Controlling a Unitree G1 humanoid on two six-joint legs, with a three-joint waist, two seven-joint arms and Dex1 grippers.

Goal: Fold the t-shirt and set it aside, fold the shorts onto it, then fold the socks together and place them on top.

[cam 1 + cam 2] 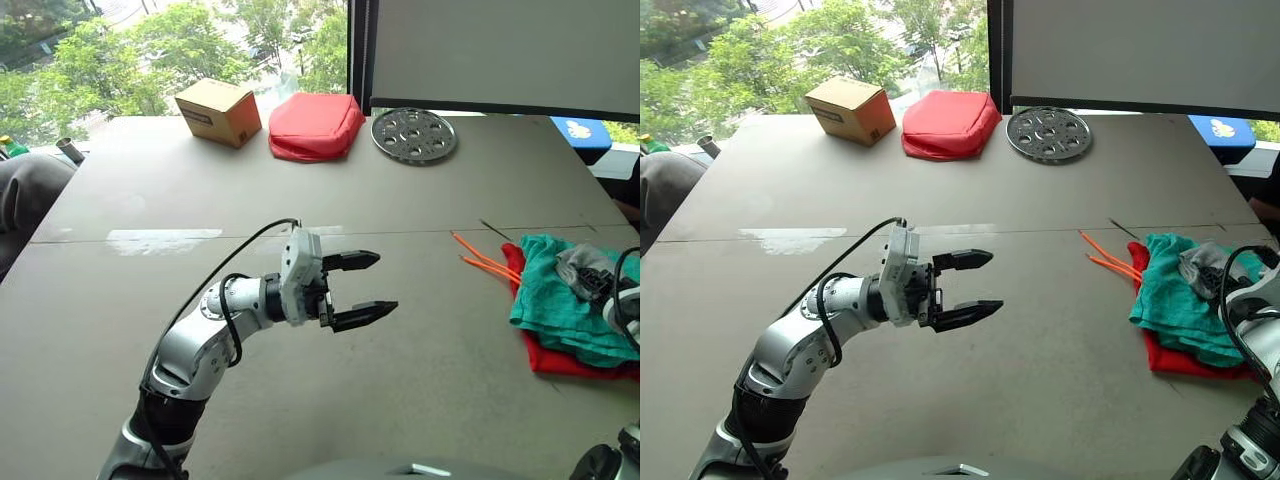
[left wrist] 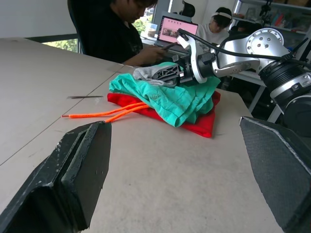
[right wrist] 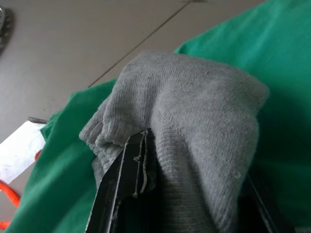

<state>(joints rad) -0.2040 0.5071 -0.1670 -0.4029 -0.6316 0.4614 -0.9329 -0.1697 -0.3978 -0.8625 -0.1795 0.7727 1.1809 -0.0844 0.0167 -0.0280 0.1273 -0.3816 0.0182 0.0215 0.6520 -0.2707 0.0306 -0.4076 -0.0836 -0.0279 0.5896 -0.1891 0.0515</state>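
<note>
At the table's right edge the red t-shirt (image 1: 560,362) lies folded with the teal shorts (image 1: 555,300) folded on top of it. The shorts' orange drawstring (image 1: 485,258) trails onto the table. The bundled grey socks (image 3: 194,107) are at the top of this pile. My right gripper (image 2: 170,74) is opening on the socks, with the knit fabric bulging between its fingers (image 3: 121,194). The socks touch the shorts. My left gripper (image 1: 365,288) hovers open and holds nothing over the middle of the table, well to the left of the pile.
Along the far edge stand a cardboard box (image 1: 218,111), a red padded pouch (image 1: 314,126) and a round perforated metal disc (image 1: 414,134). Two people sit beyond the table's right side at a laptop (image 2: 177,30).
</note>
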